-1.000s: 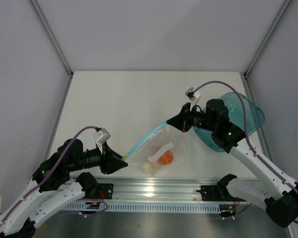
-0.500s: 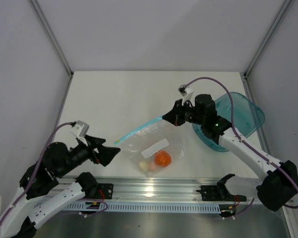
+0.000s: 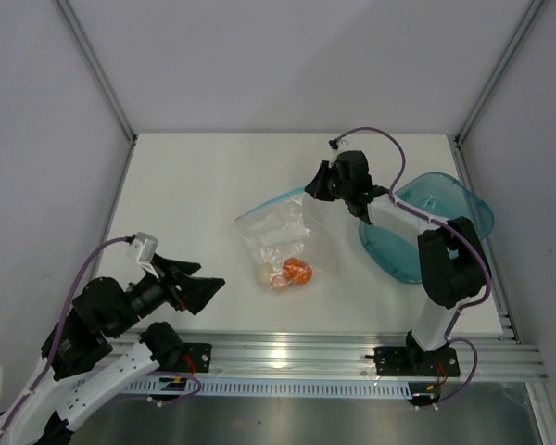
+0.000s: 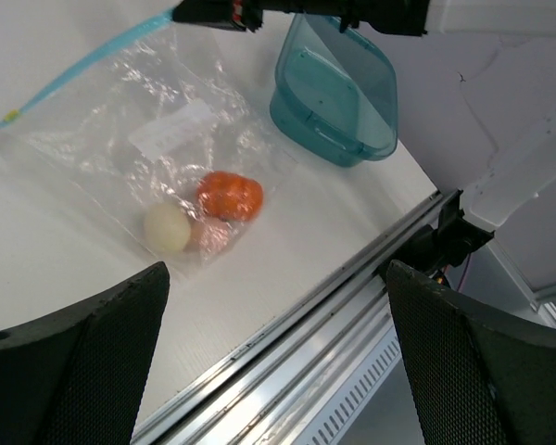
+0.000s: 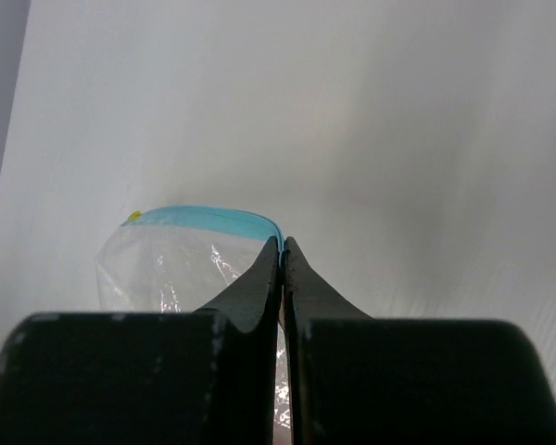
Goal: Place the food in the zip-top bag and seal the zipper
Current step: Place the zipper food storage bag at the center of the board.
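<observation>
The clear zip-top bag [image 3: 280, 230] lies mid-table with its teal zipper [image 3: 269, 203] along the far edge. Inside it sit the orange-red lump [image 3: 297, 273] and the pale ball [image 3: 265, 275]; a pinkish bit lies between them. They also show in the left wrist view: bag [image 4: 157, 139], lump [image 4: 230, 196], ball [image 4: 167, 228], zipper [image 4: 83, 65]. My right gripper [image 3: 313, 190] is shut on the zipper's right end [image 5: 213, 216], fingertips [image 5: 269, 255] pressed together. My left gripper [image 3: 204, 289] is open and empty, near the table's front left, apart from the bag.
A translucent teal tub [image 3: 435, 222] stands tilted at the right, beside the right arm; it also shows in the left wrist view [image 4: 338, 88]. An aluminium rail [image 3: 287, 352] runs along the near edge. White walls enclose the table.
The right gripper has dragged the zipper end and bag farther back. The left gripper, which let go of the zipper's left end earlier, has moved up and a little to the back left, open.
</observation>
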### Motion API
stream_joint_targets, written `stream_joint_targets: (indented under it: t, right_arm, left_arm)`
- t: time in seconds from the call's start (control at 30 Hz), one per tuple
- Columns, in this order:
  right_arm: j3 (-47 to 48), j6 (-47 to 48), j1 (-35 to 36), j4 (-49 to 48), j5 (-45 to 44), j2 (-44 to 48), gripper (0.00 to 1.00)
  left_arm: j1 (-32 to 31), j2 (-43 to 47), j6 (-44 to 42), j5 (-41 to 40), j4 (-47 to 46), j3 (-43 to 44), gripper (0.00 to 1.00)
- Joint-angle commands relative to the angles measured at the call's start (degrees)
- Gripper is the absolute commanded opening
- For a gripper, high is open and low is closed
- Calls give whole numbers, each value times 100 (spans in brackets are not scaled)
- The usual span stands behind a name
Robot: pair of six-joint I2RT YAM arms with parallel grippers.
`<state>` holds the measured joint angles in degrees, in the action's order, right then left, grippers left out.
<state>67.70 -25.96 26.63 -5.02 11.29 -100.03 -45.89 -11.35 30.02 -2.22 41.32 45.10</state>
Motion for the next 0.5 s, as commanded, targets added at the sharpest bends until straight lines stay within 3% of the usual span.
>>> stream_joint_targets:
  t: [0.0, 0.17, 0.27, 0.37, 0.4, 0.47]
  right_arm:
    - [621, -24, -105, -316, -468, -473, 0]
    - [1210, -85, -237, 211, -1119, -1062, 0]
    - [1307, -234, -316, 396, -1436, -1264, 8]
    - [1342, -270, -352, 475, -1445, -1353, 31]
    - [1333, -235, -352, 475, -1471, -1353, 46]
    - [1368, -182, -360, 667, -1515, -1335, 60]
  left_arm:
    - [-17, -25, 259, 467, -335, -124, 99]
    - [-17, -16, 285, 635, -361, -282, 99]
    - [-17, 2, 311, 652, -379, -344, 99]
    - [-17, -51, 320, 714, -449, -371, 99]
    - [-17, -86, 320, 731, -493, -388, 99]
    - [-17, -147, 355, 775, -520, -388, 100]
